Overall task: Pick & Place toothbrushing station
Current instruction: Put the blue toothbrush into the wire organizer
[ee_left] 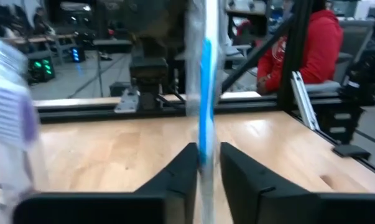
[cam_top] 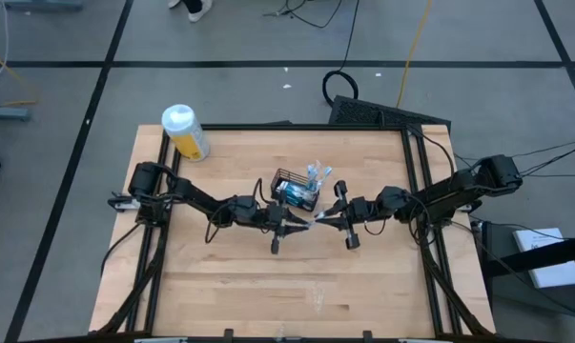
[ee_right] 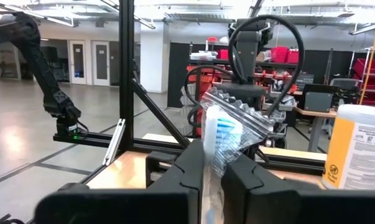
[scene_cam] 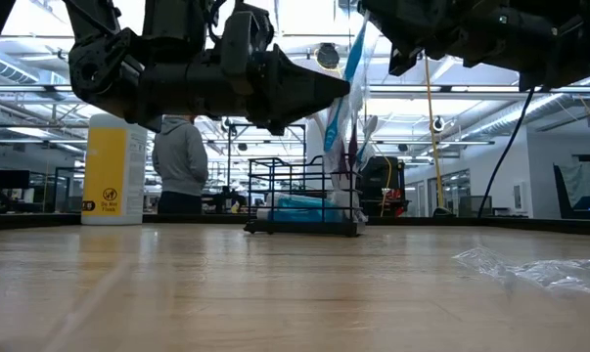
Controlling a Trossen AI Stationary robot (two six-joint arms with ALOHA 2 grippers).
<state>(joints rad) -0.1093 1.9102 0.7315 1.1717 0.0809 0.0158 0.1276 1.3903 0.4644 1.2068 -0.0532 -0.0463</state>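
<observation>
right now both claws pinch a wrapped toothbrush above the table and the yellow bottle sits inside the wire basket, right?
Not quite. The yellow bottle stands by itself near the table's far left corner, well apart from the wire basket, as the high view shows. The right claw does pinch a wrapped toothbrush, but the left claw is opening around it.

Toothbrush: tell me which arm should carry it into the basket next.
Right, probably. The right claw is shut on the wrapped toothbrush, and the mesh basket sits close by. The left claw only meets the toothbrush mid-table.

toothbrush [ee_left: 205, 93] top cut off, yellow bottle [ee_right: 360, 149] cropped at edge
</observation>
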